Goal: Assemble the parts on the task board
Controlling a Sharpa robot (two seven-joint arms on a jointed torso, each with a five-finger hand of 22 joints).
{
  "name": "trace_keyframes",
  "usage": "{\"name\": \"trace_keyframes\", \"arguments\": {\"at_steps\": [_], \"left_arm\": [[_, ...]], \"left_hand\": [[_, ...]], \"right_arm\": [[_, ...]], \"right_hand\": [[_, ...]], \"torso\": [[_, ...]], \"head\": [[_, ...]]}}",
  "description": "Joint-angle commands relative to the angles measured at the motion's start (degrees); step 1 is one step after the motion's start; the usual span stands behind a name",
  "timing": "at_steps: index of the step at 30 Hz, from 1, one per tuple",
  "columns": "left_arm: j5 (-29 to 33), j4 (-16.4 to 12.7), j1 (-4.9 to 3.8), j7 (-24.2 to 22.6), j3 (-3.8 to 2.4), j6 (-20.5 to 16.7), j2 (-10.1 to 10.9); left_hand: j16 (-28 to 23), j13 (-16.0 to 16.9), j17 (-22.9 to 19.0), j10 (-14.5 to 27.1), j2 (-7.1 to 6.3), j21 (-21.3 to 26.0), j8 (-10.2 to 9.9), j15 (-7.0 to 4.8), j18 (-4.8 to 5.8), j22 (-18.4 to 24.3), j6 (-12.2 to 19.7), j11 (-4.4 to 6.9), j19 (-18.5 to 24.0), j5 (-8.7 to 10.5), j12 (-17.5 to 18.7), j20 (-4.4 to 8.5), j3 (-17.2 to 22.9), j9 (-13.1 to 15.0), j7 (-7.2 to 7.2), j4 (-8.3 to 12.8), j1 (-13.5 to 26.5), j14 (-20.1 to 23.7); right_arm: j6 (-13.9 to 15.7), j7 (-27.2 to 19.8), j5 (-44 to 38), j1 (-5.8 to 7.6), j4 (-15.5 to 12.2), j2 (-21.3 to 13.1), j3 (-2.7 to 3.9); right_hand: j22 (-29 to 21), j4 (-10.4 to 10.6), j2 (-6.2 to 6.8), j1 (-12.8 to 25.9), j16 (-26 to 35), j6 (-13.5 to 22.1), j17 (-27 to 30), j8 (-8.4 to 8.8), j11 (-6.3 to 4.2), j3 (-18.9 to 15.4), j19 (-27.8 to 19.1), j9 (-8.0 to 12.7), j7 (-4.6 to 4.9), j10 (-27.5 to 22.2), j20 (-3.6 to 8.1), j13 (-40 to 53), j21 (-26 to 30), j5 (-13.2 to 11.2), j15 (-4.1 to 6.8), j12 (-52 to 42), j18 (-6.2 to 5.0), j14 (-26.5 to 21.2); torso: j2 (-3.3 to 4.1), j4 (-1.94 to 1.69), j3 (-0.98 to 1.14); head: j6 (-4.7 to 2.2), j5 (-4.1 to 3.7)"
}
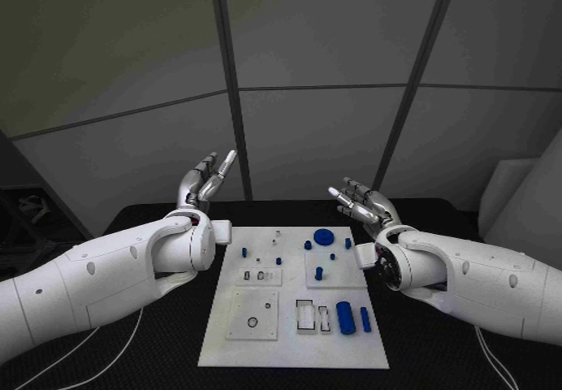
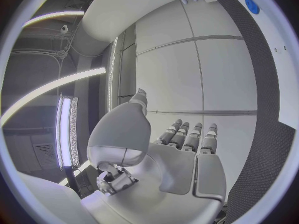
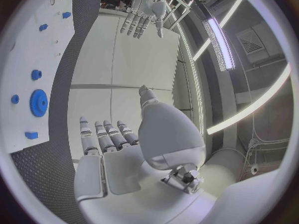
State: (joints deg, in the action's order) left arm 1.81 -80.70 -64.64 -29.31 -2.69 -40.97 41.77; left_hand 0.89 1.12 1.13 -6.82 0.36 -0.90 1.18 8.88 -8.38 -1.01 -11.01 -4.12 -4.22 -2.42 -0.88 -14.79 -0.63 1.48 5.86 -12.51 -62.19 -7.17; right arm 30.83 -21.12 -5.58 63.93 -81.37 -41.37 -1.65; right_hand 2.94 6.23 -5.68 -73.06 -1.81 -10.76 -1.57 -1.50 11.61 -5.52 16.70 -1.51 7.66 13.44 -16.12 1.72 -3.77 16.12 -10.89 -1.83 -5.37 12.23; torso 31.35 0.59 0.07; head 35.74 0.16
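**Where the three cameras sit**

The head camera looks forward and slightly down over the white rectangular task board (image 1: 293, 341) on the black tabletop (image 1: 140, 215). Each wrist camera sits close behind its own raised silver hand, facing the far wall; both catch the board's edge.

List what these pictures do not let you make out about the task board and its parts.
- Small blue parts in the head view: too small to tell their shapes.
- Task board in the left wrist view: cut off by the circle's rim, one blue part showing.
- Task board in the right wrist view: cut off likewise.
- Head view: the right hand and left hand hide nothing.
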Motion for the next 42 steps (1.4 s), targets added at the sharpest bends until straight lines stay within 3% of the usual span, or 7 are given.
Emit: {"name": "trace_keyframes", "arguments": {"at_steps": [1,4,7,8,13,27,42], "left_arm": [[0.2,0.0,-0.10,-1.7,-0.06,1.8,-0.1],[0.2,0.0,-0.10,-1.7,-0.06,1.8,-0.1],[0.2,0.0,-0.10,-1.7,-0.06,1.8,-0.1],[1.3,0.4,-0.10,-0.2,0.05,6.6,2.0],[1.3,-0.7,-0.10,0.0,0.07,7.5,3.4],[0.1,-6.8,-0.07,1.3,0.07,9.8,7.4],[0.0,-15.7,0.09,2.3,0.05,12.4,12.2]], "left_hand": [[1.0,0.4,0.6,-3.3,0.04,-1.1,0.9,1.79,-1.73,-0.6,-3.3,-1.85,-1.7,-0.40,-0.8,-1.90,0.3,0.4,2.03,-1.0,-3.7,-3.6],[4.1,1.4,2.0,-12.0,0.21,-5.3,2.4,3.39,-0.67,-2.9,-10.5,-6.47,-11.0,-0.48,-2.6,-2.06,0.4,1.3,6.54,-0.3,-5.5,-14.6],[9.2,3.0,4.1,-26.0,0.42,-12.9,4.2,3.32,-0.42,-6.8,-17.8,-8.86,-27.1,-0.52,-6.5,-1.94,0.4,2.2,8.49,0.7,-7.4,-30.5],[9.8,3.3,4.4,-28.7,0.47,-13.4,4.6,3.27,-0.53,-7.0,-19.5,-9.17,-28.2,-0.45,-7.3,-2.03,0.4,2.4,8.58,0.9,-7.7,-32.3],[12.9,3.9,5.3,-40.9,0.72,-17.4,8.5,1.23,-2.00,-8.3,-34.8,-7.95,-36.1,-0.37,-11.4,-1.57,0.0,3.8,8.42,3.1,-10.4,-41.2],[13.1,2.9,6.4,-47.2,1.06,-20.1,8.9,-0.80,-2.21,-8.9,-39.8,-6.04,-43.0,-0.39,-11.3,0.26,-1.3,2.7,6.74,5.9,-12.5,-48.5],[12.2,2.7,7.6,-48.7,0.49,-21.6,8.1,-1.64,-2.11,-9.3,-41.0,-5.55,-47.1,-0.40,-9.9,1.37,-3.0,2.3,6.29,7.5,-13.3,-51.6]], "right_arm": [[-9.5,5.2,-5.1,0.58,1.1,0.4,-0.13],[-11.3,6.3,-6.0,0.95,1.9,0.7,-0.28],[-11.8,6.5,-6.2,1.03,2.1,0.8,-0.32],[-3.9,4.1,-25.9,1.96,3.3,-1.7,-0.30],[-2.9,4.4,-34.6,2.71,3.9,-2.1,-0.27],[-3.6,10.2,-56.6,4.67,3.7,-2.5,0.74],[-12.2,25.6,-84.4,6.72,1.2,-1.5,0.94]], "right_hand": [[3.7,-5.0,-0.44,-8.1,-5.9,-16.8,-2.6,-3.70,2.39,0.9,17.9,-2.1,8.28,25.8,-0.12,2.7,-7.4,2.5,-1.88,-6.0,-2.05,24.6],[5.6,-7.2,-0.28,-10.3,-10.2,-32.3,-3.8,-7.41,0.06,2.2,25.9,-3.7,6.58,36.9,-0.05,3.2,-12.3,2.3,0.95,-9.5,-4.92,38.5],[6.5,-8.3,0.42,-11.2,-10.5,-38.2,-3.7,-7.79,-1.44,3.9,28.9,-3.4,5.43,41.6,1.14,2.1,-14.7,2.4,2.46,-9.3,-5.21,43.5],[6.6,-8.5,0.52,-11.3,-10.5,-38.7,-3.6,-7.74,-1.61,4.2,29.2,-3.3,5.32,42.1,1.30,2.0,-14.9,2.4,2.62,-9.2,-5.22,44.0],[8.3,-9.8,2.35,-11.7,-9.6,-42.7,-3.5,-6.56,-2.80,8.7,31.7,-2.4,4.41,46.9,3.23,1.7,-18.5,2.3,4.28,-6.9,-5.07,49.5],[20.5,-12.7,8.42,-9.4,-10.5,-49.3,-7.0,-3.76,-5.10,17.9,32.6,-2.4,2.94,55.8,7.47,1.9,-37.5,0.5,8.83,-2.1,-4.67,63.9],[39.1,-9.4,13.52,-4.3,-34.1,-48.8,-23.5,-2.20,-6.77,23.9,42.7,-2.4,1.39,55.2,9.97,2.2,-59.0,0.7,10.98,-1.8,-3.59,74.2]], "torso": [[0.00,0.01,0.00],[0.00,0.01,0.00],[0.00,0.01,0.00],[0.66,0.14,0.03],[1.32,0.21,0.12],[4.35,-0.27,0.30],[9.18,-2.16,0.00]], "head": [[-0.01,-0.01],[-0.01,-0.01],[-0.01,-0.01],[0.90,-0.38],[0.75,0.17],[0.50,-0.42],[-1.06,-2.40]]}}
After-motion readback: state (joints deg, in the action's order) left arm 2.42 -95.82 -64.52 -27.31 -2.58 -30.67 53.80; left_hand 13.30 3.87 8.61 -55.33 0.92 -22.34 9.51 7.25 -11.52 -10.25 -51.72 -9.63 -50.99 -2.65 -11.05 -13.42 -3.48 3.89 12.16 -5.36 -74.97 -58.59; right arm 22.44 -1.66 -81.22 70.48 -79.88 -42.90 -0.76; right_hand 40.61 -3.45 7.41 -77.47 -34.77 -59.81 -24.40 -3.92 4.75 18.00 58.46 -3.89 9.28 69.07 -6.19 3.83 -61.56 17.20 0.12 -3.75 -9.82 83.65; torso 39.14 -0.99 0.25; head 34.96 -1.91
